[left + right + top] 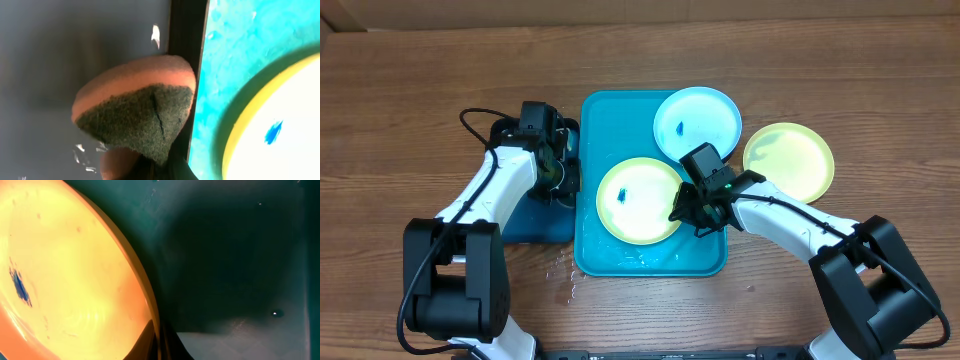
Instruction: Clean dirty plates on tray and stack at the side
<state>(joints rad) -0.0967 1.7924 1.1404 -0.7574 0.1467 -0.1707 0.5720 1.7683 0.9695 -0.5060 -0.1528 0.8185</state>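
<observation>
A yellow-green plate (640, 200) with a small blue smear lies in the turquoise tray (620, 255). My right gripper (682, 213) is shut on its right rim; in the right wrist view the plate (75, 280) has its edge pinched between the fingertips (159, 342). A light blue plate (697, 122), also smeared, rests over the tray's far right corner. Another yellow-green plate (788, 160) sits on the table to the right. My left gripper (565, 178) hovers at the tray's left edge, shut on an orange sponge (135, 105) with a dark scouring face.
A smaller dark blue tray (535, 215) with a black rim (185, 40) lies against the turquoise tray's left side, under the left arm. Water drops (565, 272) dot the wooden table near the tray's front left corner.
</observation>
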